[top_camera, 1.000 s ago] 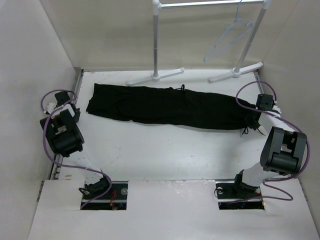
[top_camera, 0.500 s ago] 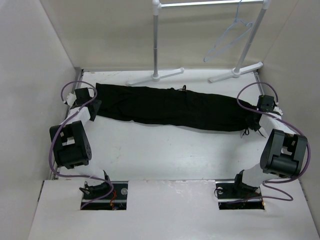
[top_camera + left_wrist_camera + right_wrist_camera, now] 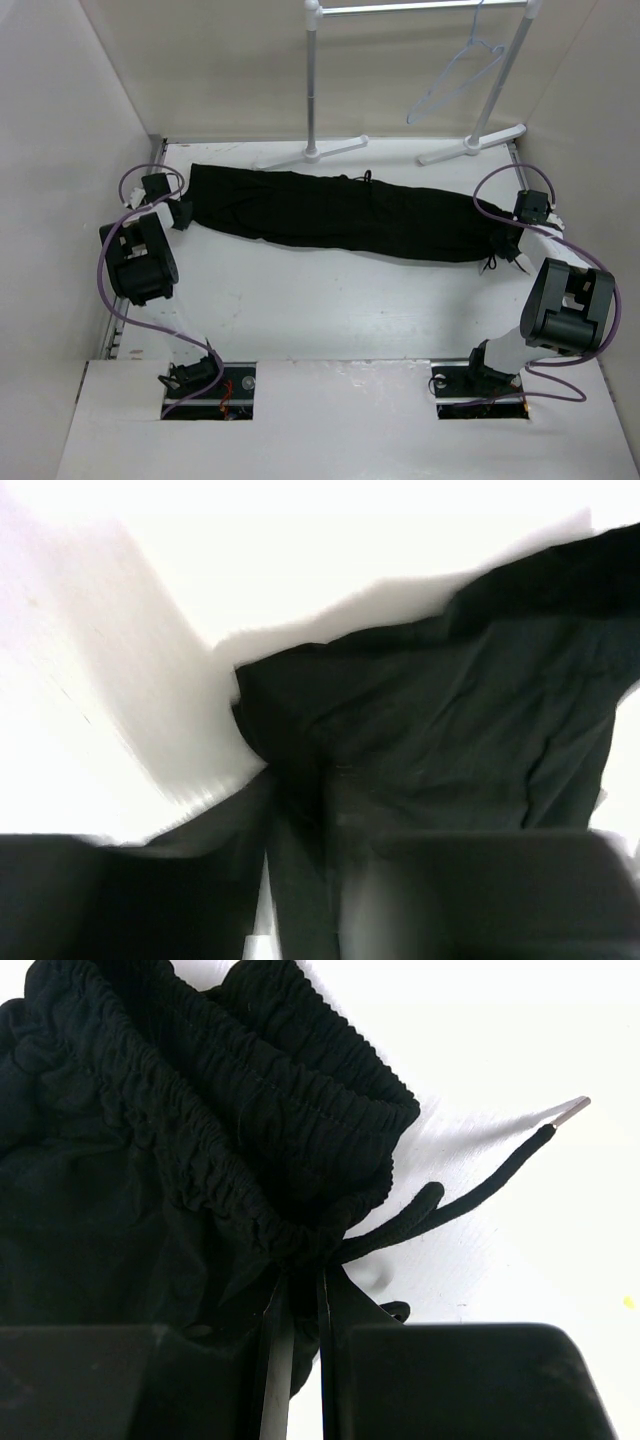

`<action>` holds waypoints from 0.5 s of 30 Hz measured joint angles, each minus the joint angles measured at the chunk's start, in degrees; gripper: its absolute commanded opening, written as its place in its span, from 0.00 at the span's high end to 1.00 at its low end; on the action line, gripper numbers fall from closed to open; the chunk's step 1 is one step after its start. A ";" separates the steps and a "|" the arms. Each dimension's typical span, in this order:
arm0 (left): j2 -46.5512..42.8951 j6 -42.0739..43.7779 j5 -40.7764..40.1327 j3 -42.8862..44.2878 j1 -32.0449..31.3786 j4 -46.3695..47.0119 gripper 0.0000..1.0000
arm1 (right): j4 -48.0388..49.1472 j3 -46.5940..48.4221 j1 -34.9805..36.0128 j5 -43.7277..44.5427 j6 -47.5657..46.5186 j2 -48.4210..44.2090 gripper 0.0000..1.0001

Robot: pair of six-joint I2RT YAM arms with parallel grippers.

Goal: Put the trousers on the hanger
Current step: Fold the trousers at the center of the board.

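Now logged: left gripper (image 3: 178, 212), at the frame's left edge a second ago, is closing on the trousers (image 3: 340, 215) at their leg end, right gripper (image 3: 512, 255) clamps the waist end, and the hanger (image 3: 455, 85) hangs bare upper right, so I judge a two-handed lift nearly ready.

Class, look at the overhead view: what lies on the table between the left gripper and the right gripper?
The black trousers, laid out flat from left gripper to right gripper; the overhead view shows it.

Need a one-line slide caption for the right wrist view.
Right gripper pinches gathered elastic waistband of black fabric trousers; black metal-tipped drawstring lies on white table.
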 measured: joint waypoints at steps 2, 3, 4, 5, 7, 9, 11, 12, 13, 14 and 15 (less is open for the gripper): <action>0.28 -0.22 0.33 0.02 0.90 0.02 0.98 | -0.02 0.00 0.00 -0.11 0.02 -0.02 0.99; 0.26 -0.17 0.37 -0.09 1.36 -0.11 0.99 | -0.04 0.00 0.00 -0.20 0.02 -0.09 0.99; 0.09 -0.37 0.33 -0.46 1.95 -0.02 1.00 | -0.07 0.00 0.00 -0.31 0.04 -0.15 0.99; -0.39 -0.39 0.22 -1.11 2.58 0.17 1.00 | -0.09 0.00 0.00 -0.42 0.07 -0.26 0.99; -2.82 -0.48 -0.85 -3.82 4.13 -0.44 1.00 | -0.11 0.02 0.00 -0.66 0.15 -0.42 1.00; -6.93 -0.79 -2.69 -7.58 5.73 -2.47 1.00 | -0.26 0.04 0.00 -0.70 0.28 -0.42 1.00; -12.33 -0.98 -5.27 -11.45 6.84 -5.38 1.00 | -0.37 0.04 -0.11 -0.68 0.37 -0.44 1.00; -15.17 -1.05 -6.73 -13.05 7.15 -7.02 1.00 | -0.59 0.04 -0.35 -0.72 0.46 -0.44 1.00; -17.75 -1.07 -7.96 -14.23 7.26 -8.35 0.99 | -0.96 0.04 -0.81 -0.74 0.57 -0.55 1.00; -20.41 -1.05 -9.29 -15.28 7.26 -9.73 0.97 | -1.42 0.02 -1.31 -0.81 0.74 -0.70 1.00; -22.77 -0.98 -10.40 -16.11 7.13 -10.78 0.96 | -1.86 -0.09 -2.01 -0.85 0.98 -1.05 1.00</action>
